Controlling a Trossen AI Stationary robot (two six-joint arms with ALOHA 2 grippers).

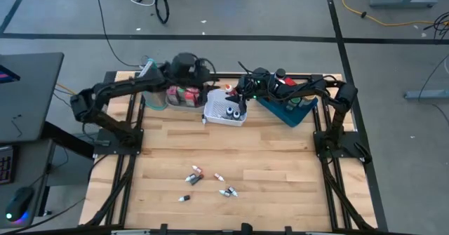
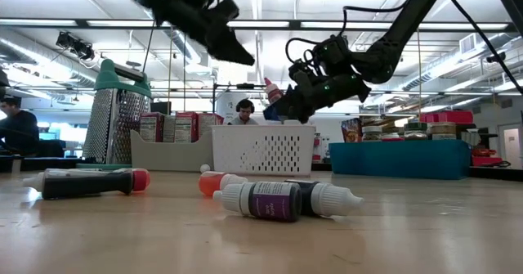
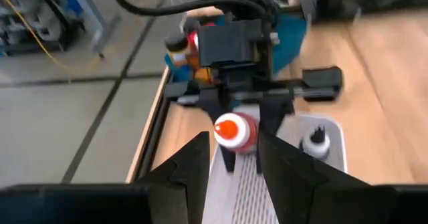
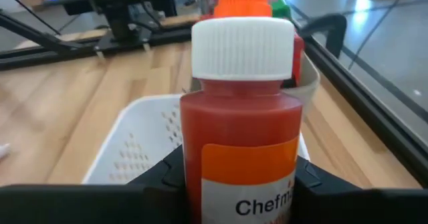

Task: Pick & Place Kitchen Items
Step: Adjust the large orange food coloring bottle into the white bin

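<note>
Sauce bottle (image 4: 241,124) w/ orange tip is clamped in right tool (image 1: 235,95), held over white basket (image 1: 224,113). Risk: tilted release, bottle tips against the small bottles already inside. Left tool (image 1: 203,88) hovers close w/ fingers apart; arms could clash.

A red sauce bottle (image 4: 241,110) with a white cap and orange tip, labelled "Chefm…", stands upright, clamped in the right hand (image 1: 235,95) above the white mesh basket (image 1: 226,112). Two small dark bottles stand in that basket. Red cartons (image 1: 184,95) stand in the clear bin (image 1: 177,106). Tiny bottles (image 2: 290,199) lie on their sides on the near desk (image 1: 266,158), perhaps six.
</note>
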